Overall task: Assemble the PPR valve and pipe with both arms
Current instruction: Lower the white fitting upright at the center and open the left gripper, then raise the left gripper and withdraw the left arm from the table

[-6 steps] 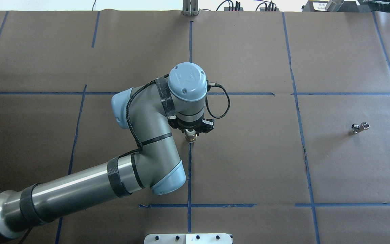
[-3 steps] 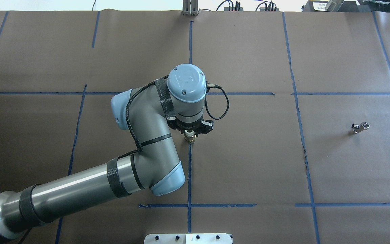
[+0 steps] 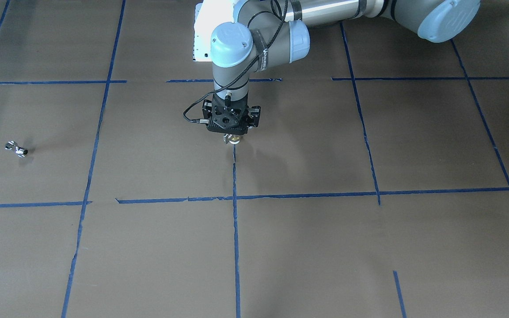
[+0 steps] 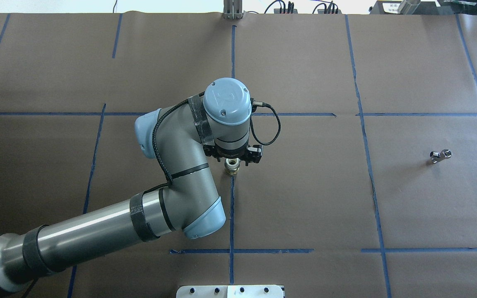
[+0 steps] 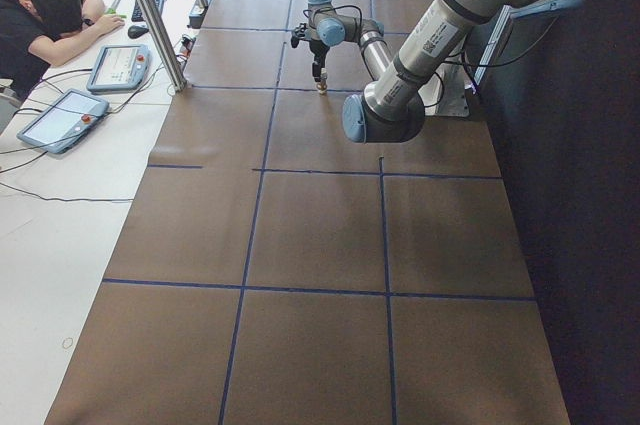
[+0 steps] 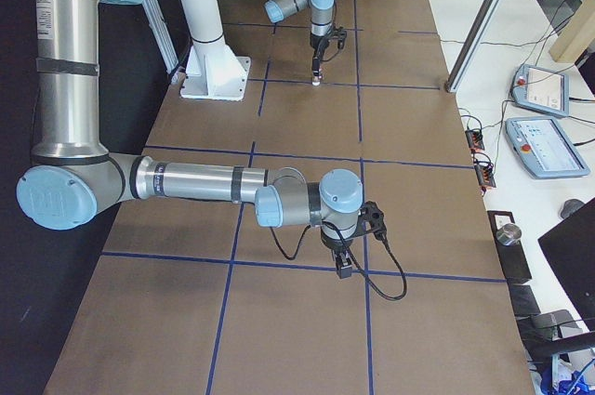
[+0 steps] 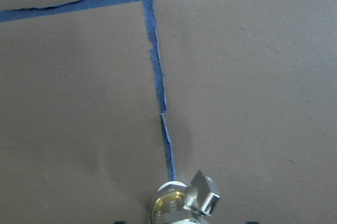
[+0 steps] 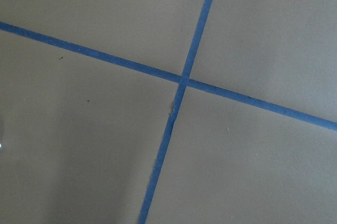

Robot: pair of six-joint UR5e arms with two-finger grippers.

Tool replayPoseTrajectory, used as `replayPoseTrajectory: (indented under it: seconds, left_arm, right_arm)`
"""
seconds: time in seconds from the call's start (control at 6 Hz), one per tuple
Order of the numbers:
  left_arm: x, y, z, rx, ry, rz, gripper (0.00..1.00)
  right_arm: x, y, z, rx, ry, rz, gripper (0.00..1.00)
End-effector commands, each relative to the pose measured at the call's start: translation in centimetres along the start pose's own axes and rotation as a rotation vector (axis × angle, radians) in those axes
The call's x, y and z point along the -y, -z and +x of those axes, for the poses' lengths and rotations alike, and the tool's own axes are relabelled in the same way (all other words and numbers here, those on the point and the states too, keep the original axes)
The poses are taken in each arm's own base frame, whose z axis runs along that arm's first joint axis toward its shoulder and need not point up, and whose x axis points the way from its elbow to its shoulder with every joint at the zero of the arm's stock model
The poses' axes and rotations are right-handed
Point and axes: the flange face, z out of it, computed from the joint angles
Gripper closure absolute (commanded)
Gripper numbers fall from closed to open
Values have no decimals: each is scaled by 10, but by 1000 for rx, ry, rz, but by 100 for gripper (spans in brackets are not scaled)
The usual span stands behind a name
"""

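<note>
Left pincer (image 4: 232, 161) is opening and letting go of the PPR valve (image 4: 232, 169), which stands on the surface (image 4: 304, 198). The pipe (image 4: 440, 155) is left lying well apart, not yet picked; whether the right pincer (image 6: 344, 270) is clenched cannot be told.

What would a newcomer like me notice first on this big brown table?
The big grey left arm bends over the middle of the brown-papered table. Its black left gripper points straight down and is letting go of a small brass-and-white PPR valve standing on a blue tape line. Far off on the robot's right side, a tiny shiny chrome pipe lies alone on the paper.
</note>
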Motion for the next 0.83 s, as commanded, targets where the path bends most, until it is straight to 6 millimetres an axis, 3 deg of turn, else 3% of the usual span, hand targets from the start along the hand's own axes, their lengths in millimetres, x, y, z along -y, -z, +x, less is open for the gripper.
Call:
replayPoseTrajectory:
  seconds: [0.0,0.33,0.67]
  left_arm:
    - [7,45,-35,-18,15,37,0]
    - [2,80,-142,-11,-12,14,0]
    - [29,94,-291,72,-135,16,0]
  right_arm:
    - [0,0,0,0,0,1,0]
    - [0,1,-1,1,3,2,0]
    - [1,0,-2,12,7,3,0]
